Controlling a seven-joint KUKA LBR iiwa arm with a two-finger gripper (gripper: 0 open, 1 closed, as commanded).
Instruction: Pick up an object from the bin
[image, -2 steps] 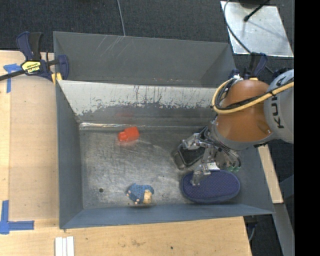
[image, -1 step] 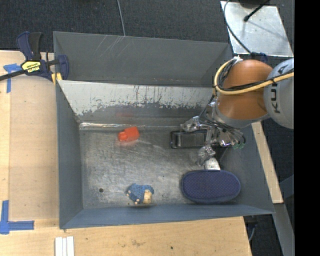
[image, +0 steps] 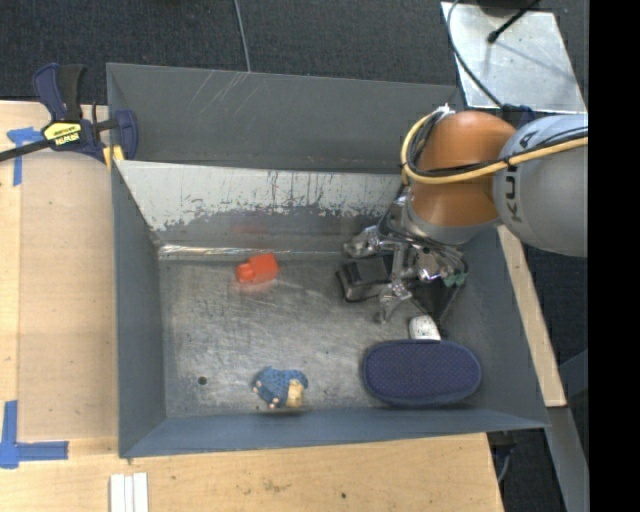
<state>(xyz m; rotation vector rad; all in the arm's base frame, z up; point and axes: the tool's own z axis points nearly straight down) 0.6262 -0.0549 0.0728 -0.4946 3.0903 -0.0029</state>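
Black blocky thing (image: 352, 280) lies right of the bin's (image: 137, 300) centre, close against the gripper (image: 392, 278). We cannot tell whether the gripper is open or closed. We judge a lift might slip off the block, or nudge the small white piece (image: 424, 327) and navy oval case (image: 420, 372) nearby. On the arm (image: 545, 190) we read only "KU".

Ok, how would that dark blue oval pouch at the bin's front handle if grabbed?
The pouch looks padded with a textured fabric skin, so probably soft and not slippery. It lies flat and wide, so it should slide rather than roll, and may be awkward to span.
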